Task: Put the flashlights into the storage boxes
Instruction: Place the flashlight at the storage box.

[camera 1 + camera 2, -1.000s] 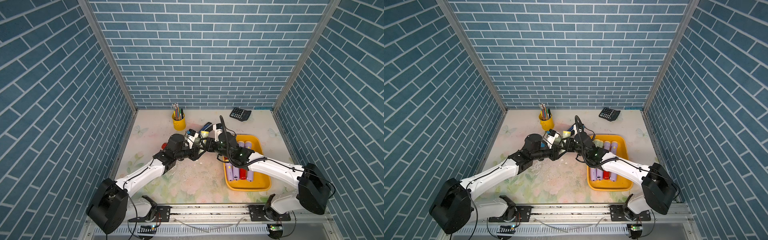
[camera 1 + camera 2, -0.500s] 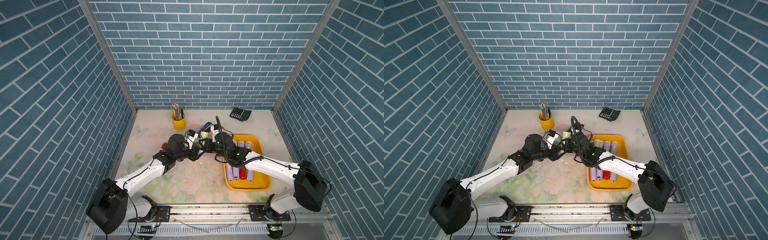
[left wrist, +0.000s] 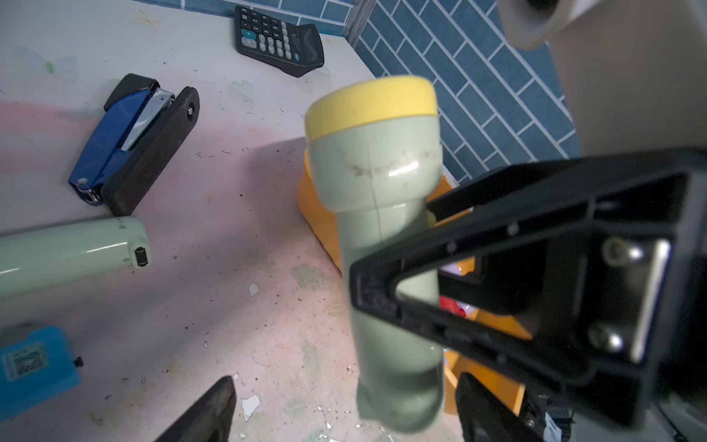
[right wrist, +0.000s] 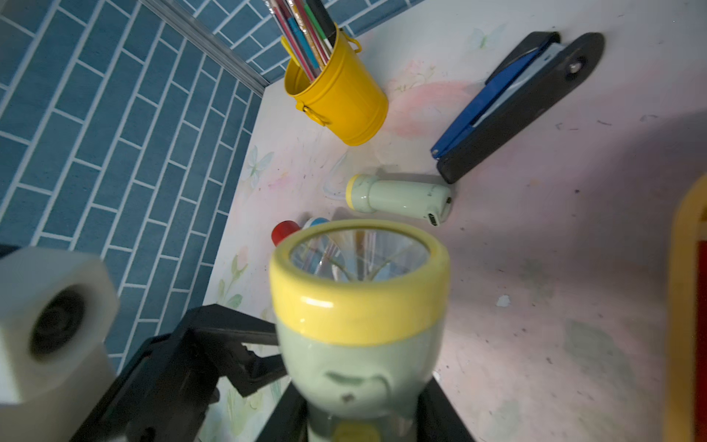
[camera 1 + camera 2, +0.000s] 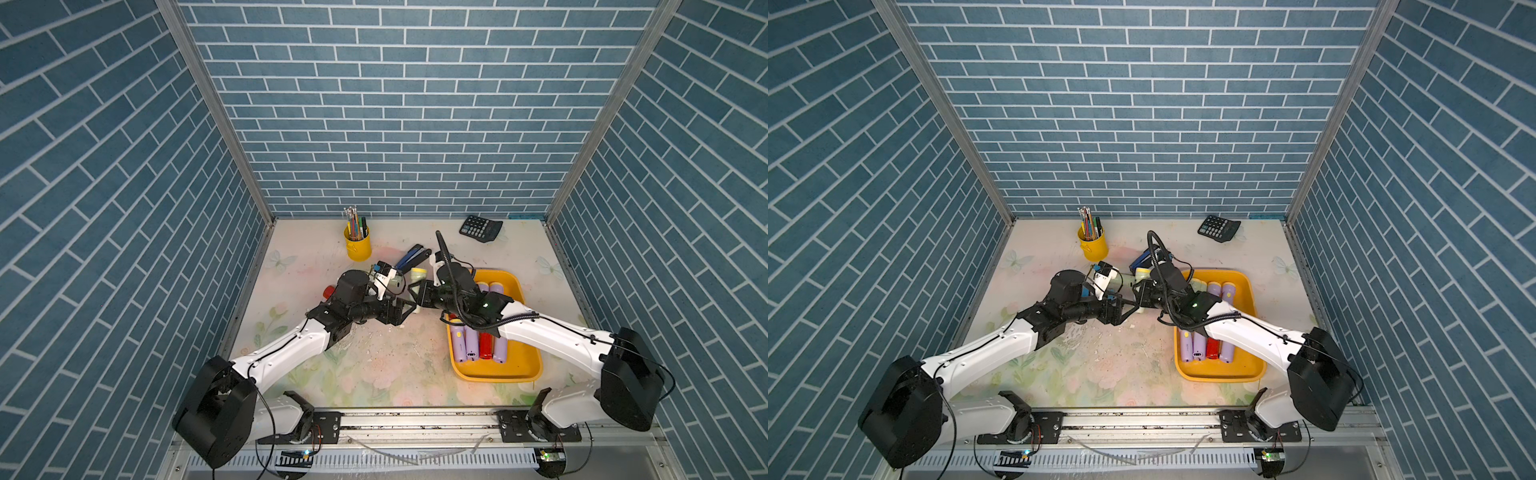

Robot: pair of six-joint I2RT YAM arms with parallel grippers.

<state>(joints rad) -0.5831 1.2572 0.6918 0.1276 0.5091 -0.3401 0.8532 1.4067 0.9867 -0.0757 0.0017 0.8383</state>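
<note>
Item: pale green flashlight [image 3: 382,172], held mid-table, clenched in the right gripper [image 4: 359,402], left gripper [image 3: 346,379] open-jawed either side of its butt; step judged hand-over, next calling for carriage toward 4 o'clock into the yellow tray [image 5: 498,370].

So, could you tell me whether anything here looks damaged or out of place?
The floral tabletop is worn, strewn with white flakes. The blue-and-black stapler lies on its side. The raised pale green plastic flashlight has brown scuffs on its head.

The flashlight [image 3: 382,172] is glossy plastic; the pen cup [image 4: 340,103] at eleven o'clock shiny painted metal; the tabletop [image 3: 229,229] scuffed, matt.
</note>
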